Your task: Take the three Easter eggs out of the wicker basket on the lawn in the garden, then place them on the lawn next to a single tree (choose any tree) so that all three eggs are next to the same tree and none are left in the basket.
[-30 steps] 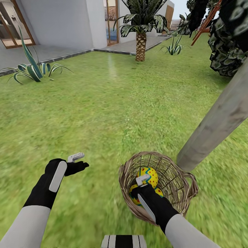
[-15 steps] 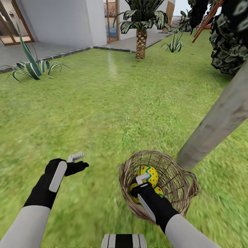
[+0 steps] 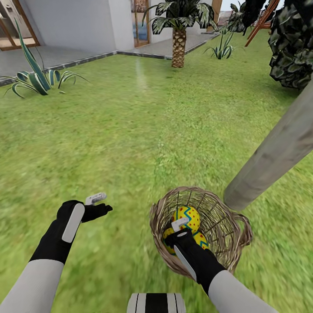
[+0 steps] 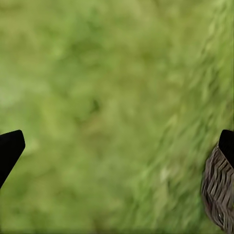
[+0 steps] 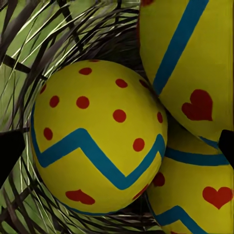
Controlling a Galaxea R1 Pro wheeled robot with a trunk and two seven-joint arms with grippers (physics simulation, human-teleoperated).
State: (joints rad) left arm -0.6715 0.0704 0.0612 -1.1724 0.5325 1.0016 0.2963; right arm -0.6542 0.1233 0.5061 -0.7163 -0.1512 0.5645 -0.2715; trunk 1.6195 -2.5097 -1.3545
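The wicker basket (image 3: 226, 234) stands on the lawn (image 3: 130, 143) right beside the pale grey trunk of a tree (image 3: 274, 152). Three yellow Easter eggs with blue zigzags and red marks lie inside it: one on top (image 3: 188, 217), two lower (image 3: 168, 235) (image 3: 201, 239). My right gripper (image 3: 176, 232) reaches down into the basket, open, just above the eggs. In the right wrist view a dotted egg (image 5: 97, 136) lies between the spread fingertips (image 5: 9, 153), with two heart-marked eggs (image 5: 190, 63) (image 5: 195, 200) beside it. My left gripper (image 3: 98, 204) hovers open over grass left of the basket (image 4: 219, 190).
A dark bush (image 3: 291, 48) stands beyond the trunk at the right. Farther off are a palm (image 3: 178, 43), a spiky striped plant (image 3: 37, 80), the grey paved path (image 3: 65, 56) and the white house (image 3: 74, 21). Open grass stretches ahead and to the left.
The whole view has shifted a little, so the camera has moved. Both arms hold their pose, and the right gripper stays open in the basket over the eggs.
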